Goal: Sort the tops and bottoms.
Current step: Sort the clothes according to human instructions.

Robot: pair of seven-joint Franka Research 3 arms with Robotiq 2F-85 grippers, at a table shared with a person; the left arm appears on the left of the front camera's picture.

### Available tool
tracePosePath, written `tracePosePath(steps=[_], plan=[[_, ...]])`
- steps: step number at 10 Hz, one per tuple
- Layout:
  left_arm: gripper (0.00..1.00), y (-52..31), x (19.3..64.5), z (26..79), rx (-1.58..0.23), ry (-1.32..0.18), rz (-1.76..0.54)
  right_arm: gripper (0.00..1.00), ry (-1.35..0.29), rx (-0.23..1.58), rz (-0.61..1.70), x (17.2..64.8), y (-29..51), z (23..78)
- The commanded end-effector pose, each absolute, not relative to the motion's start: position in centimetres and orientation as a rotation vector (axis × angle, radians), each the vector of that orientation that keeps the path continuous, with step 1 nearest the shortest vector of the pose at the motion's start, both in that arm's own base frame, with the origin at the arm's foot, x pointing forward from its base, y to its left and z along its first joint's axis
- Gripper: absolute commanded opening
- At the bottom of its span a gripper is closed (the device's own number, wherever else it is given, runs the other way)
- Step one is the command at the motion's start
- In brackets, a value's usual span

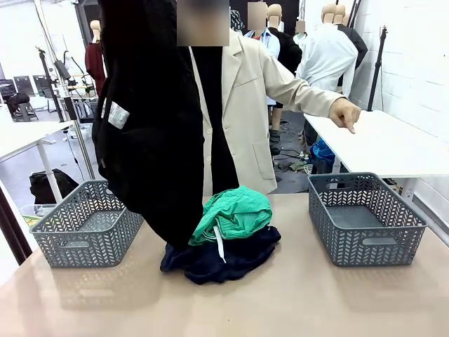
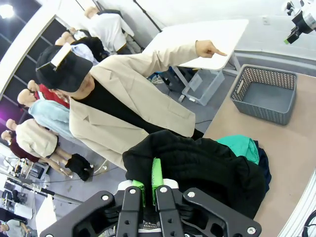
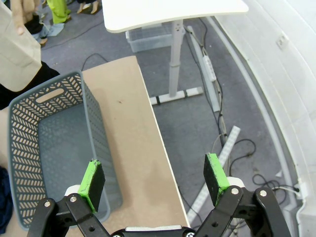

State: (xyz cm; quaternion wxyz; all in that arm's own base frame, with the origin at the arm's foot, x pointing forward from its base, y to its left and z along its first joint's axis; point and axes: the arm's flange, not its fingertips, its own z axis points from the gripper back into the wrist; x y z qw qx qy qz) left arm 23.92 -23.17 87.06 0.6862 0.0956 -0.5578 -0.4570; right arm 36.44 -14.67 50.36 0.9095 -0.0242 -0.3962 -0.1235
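A black garment (image 1: 147, 140) with a small white label (image 1: 118, 114) hangs high over the table's left half. My left gripper (image 2: 149, 185) is shut on a fold of that black garment (image 2: 207, 163). Below it, a bright green garment (image 1: 235, 210) with a white drawstring lies on a dark navy pile (image 1: 224, 256) at the table's middle. My right gripper (image 3: 155, 180) is open and empty, high above the table's right edge beside the right basket (image 3: 29, 133). The person's hand (image 1: 346, 112) points down toward picture right.
Two grey lattice baskets stand on the table, the left basket (image 1: 77, 246) and the right basket (image 1: 365, 242), both with nothing inside. A white table (image 1: 393, 144) stands behind on the right. The person in a beige blazer (image 1: 245, 105) stands at the far edge.
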Motion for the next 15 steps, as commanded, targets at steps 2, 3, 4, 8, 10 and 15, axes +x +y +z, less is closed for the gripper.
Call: tracePosePath(steps=[2,3,4,8,10,15], plan=[[0.00,-23.2,23.9,87.1,0.214,-1.249,-1.023,1.00,-0.810,-0.051,-0.259,36.4,-14.7,50.2],[0.00,-26.6,24.7,87.1,0.267,-1.343,-1.004,1.00,-0.810,-0.051,-0.259,36.4,-14.7,50.2],[0.00,-29.9,25.0,88.3,0.180,-1.470,-1.001,1.00,-0.810,-0.051,-0.259,36.4,-14.7,50.2],[0.00,-40.1,30.3,94.7,0.009,-2.003,-0.685,1.00,-0.810,-0.051,-0.259,36.4,-14.7,50.2],[0.00,-46.0,33.8,96.7,-0.153,-2.034,-0.639,1.00,-0.810,-0.051,-0.259,36.4,-14.7,50.2],[0.00,-62.7,45.7,88.2,-0.343,-1.806,-0.606,1.00,-0.810,-0.051,-0.259,36.4,-14.7,50.2]])
